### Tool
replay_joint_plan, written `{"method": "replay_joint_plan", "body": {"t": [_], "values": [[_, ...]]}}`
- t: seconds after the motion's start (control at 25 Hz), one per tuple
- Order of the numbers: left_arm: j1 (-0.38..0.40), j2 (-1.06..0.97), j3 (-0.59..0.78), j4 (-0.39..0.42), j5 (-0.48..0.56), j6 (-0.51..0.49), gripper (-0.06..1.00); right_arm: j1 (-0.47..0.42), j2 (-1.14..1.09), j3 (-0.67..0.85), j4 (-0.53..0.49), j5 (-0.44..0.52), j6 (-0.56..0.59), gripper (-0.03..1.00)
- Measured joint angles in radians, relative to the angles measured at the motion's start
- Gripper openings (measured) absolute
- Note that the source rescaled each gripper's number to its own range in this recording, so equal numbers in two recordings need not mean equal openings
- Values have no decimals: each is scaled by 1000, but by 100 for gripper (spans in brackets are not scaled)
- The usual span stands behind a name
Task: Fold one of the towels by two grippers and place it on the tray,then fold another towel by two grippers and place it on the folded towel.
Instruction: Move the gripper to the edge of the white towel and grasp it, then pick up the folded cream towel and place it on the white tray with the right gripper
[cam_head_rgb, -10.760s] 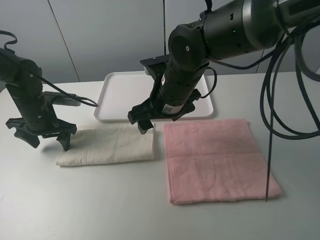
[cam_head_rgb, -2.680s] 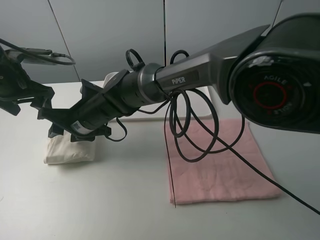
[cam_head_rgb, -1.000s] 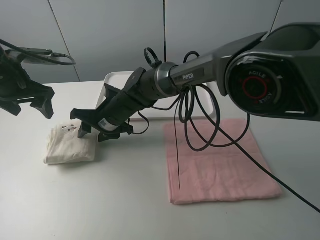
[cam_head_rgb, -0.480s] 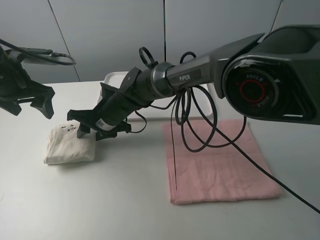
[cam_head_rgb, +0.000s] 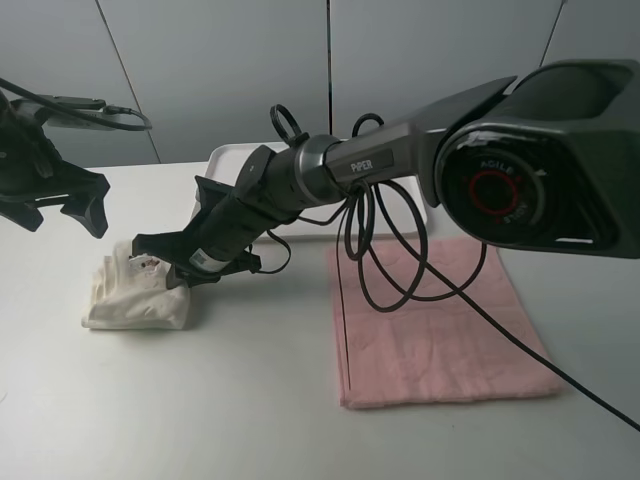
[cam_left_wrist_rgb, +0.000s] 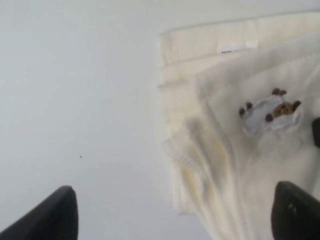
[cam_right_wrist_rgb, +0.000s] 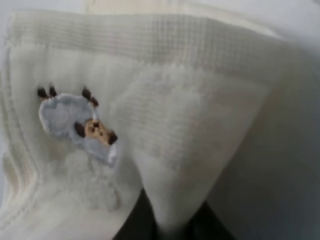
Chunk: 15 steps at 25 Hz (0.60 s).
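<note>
The cream towel (cam_head_rgb: 132, 297) lies folded into a small thick pad at the left of the table, its embroidered mark (cam_right_wrist_rgb: 75, 122) facing up. My right gripper (cam_head_rgb: 160, 268) reaches across from the right and is shut on the pad's right edge, where a fold of cloth (cam_right_wrist_rgb: 170, 200) is pinched between its dark fingers. Raised above and left of the pad, my left gripper (cam_head_rgb: 62, 222) stands wide open and holds nothing; its wrist view looks down on the cream towel (cam_left_wrist_rgb: 240, 145). The pink towel (cam_head_rgb: 440, 320) lies flat at the right. The white tray (cam_head_rgb: 222, 165) sits at the back, mostly hidden by the right arm.
The right arm (cam_head_rgb: 330, 175) stretches low across the table's middle, and its black cables (cam_head_rgb: 385, 260) loop down over the pink towel's left part. A grey wall stands right behind the table.
My right gripper slid left onto the cream towel and closed on its right edge, bunching the cloth a little. The left arm has risen.
</note>
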Motion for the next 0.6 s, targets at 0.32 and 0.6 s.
{"method": "replay_joint_plan", "body": {"t": [0.32,0.6], "values": [[0,0,0,0,0,2,99,4,0,-68,-12,69,-6,6],[0,0,0,3,13,0,99,-3,1,-309,-97,213,-25,6]]}}
